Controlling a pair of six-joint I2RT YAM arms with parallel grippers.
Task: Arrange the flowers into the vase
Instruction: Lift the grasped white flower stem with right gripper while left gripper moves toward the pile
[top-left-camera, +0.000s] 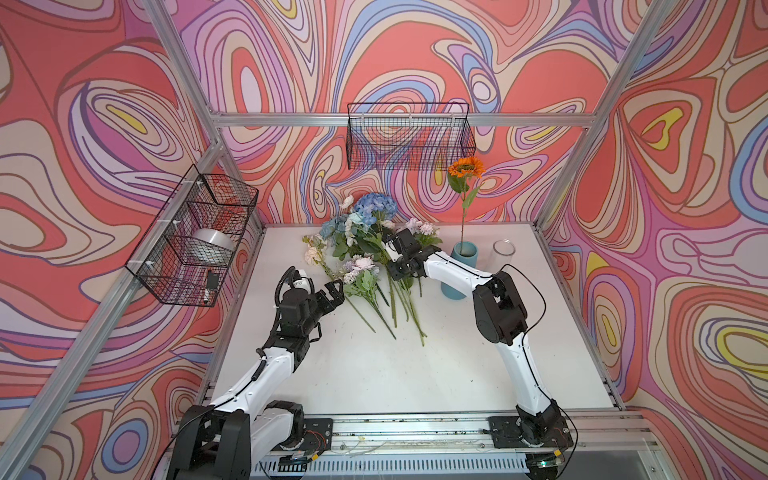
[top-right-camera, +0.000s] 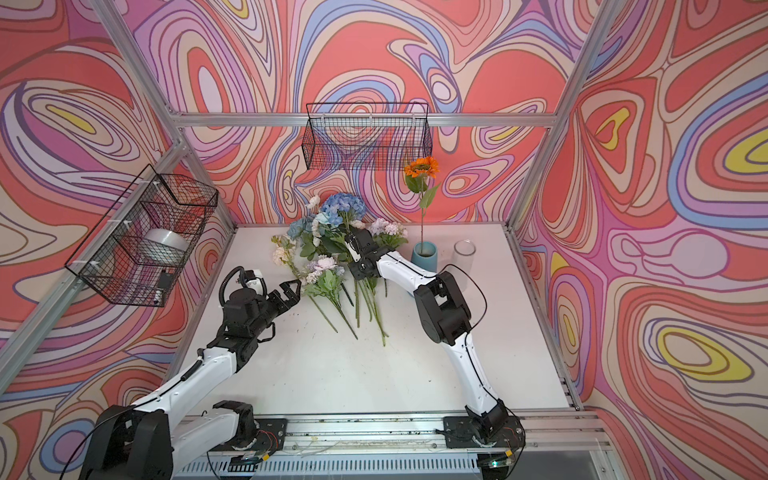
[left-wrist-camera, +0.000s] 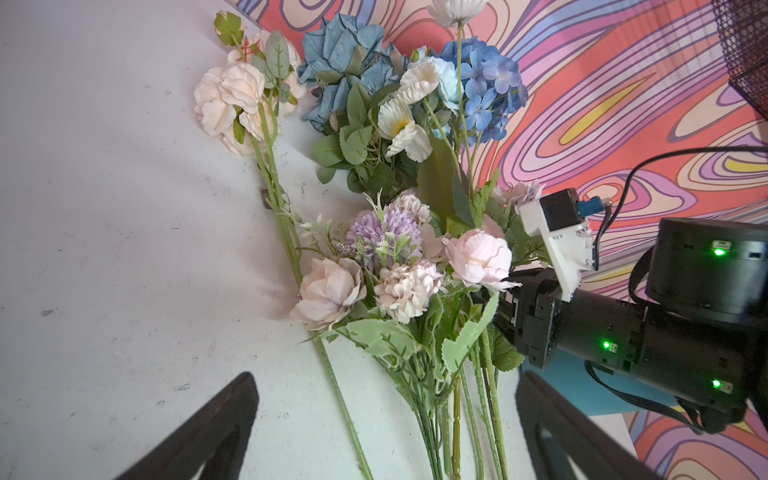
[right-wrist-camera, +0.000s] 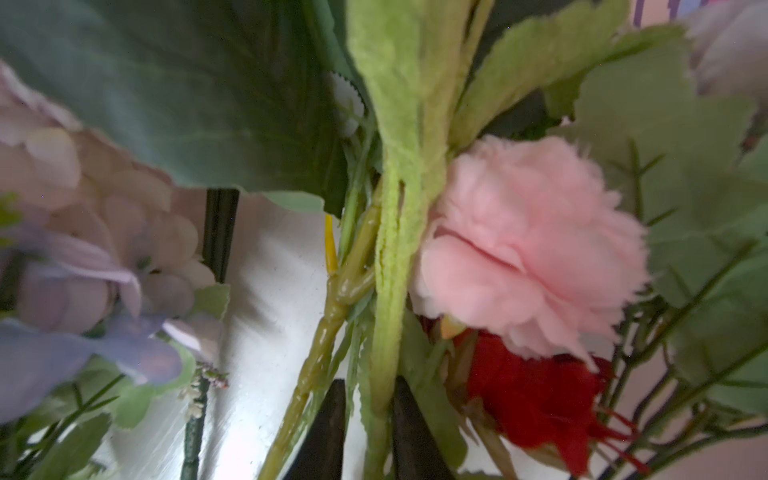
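Right jaws grip a flower stem (right-wrist-camera: 392, 249) (left jaws gape idle); next, probably lifting toward the vase (top-left-camera: 470, 258) at the pile's three o'clock.

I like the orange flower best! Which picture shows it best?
Both top views: the orange flower stands whole, bloom to stem, in the blue vase. The left wrist view catches only a bit of that vase, no bloom. The right wrist view shows only other flowers, close and blurry.

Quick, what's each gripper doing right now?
Left gripper: open, holding nothing.
Right gripper: closed on a green stem.
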